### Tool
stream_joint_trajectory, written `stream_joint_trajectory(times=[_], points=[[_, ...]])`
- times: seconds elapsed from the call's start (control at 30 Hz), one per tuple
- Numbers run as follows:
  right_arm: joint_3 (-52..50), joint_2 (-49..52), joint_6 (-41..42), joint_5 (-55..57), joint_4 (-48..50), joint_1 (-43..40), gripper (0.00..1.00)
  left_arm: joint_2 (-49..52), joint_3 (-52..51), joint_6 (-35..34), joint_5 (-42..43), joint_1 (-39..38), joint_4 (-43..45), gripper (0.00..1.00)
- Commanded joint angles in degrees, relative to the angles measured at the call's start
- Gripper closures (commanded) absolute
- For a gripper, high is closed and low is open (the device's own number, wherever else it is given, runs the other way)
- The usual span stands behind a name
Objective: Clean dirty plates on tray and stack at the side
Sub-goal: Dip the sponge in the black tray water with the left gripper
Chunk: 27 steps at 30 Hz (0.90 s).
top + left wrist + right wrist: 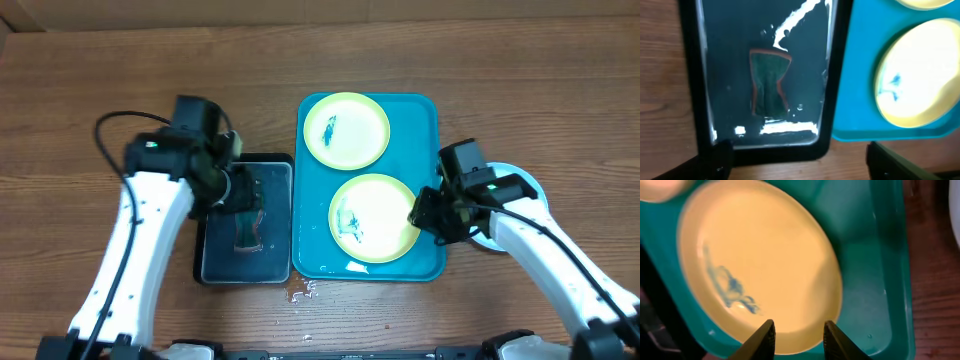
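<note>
The right pincer (799, 339) sits at the bottom edge of the right wrist view. Its two fingers are parted by a moderate gap and clasp nothing. They hang over the near rim of the lower plate (760, 265), a pale yellow-green plate lying flat in the tray (865, 280). Whether the fingertips touch the rim cannot be told. A blue smear (730, 287) marks the left part of this plate, so it is judged uncleaned.

In the left wrist view, the left pincer (800, 162) is spread wide, one finger at each lower corner of the frame, and it is empty. It hovers above the black basin (690, 75), where a green scrubbing pad (770, 82) with a reddish border lies in the centre. Glints suggest the basin holds water.

Status by the overhead view:
- The upper plate (346, 130) lies at the top of the tray and carries a blue smear. It is judged uncleaned.
- The lower plate lies in the lower half of the tray, with the right pincer at its right edge.
- A third plate (515, 170), pale blue-white, rests on the table (100, 80) just right of the tray. The right arm largely hides it, so its cleanliness cannot be told.
- Water drops (303, 290) lie on the table below the gap between basin and tray.

Judgement: at most one plate of three is done. Two remain to be wiped and stacked.
</note>
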Motion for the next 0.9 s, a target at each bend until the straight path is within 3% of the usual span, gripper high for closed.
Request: stream_joint_trajectory(times=[0.0,0.13,0.3,0.43,0.6,0.77,0.87], points=[[3.56,-5.75,-4.15,0.02,0.28,-0.22,0.66,3.3,-5.46,-4.37,-5.95,-3.02,4.79,0.25],[3.61,-8.22,-4.81,0.42,-0.28,-0.22,0.66,7.96,-8.5,-5.35,-9.25,-5.62,8.37,0.35],[3.61,-8.5,-5.01,1.73,-3.3,-0.2,0.66,14.91,-9.05,-11.91,-15.8,-5.99,8.55,0.5],[3.61,-8.52,-5.01,3.74,-5.49,-0.22,0.66,19.02,-9.05,-14.32,-15.65,-5.05,8.96,0.51],[3.61,-8.52,-4.94,6.47,-6.05,-0.35,0.65,21.86,-9.05,-13.97,-12.39,-4.72,10.97,0.94],[3.61,-8.5,1.05,16.57,-5.97,-3.39,0.56,21.31,-9.03,-10.25,-9.38,-4.72,11.45,0.96],[3.61,-8.5,-0.17,12.96,-5.88,-7.78,0.56,18.6,-8.94,-10.05,-9.42,-4.63,9.46,0.95]])
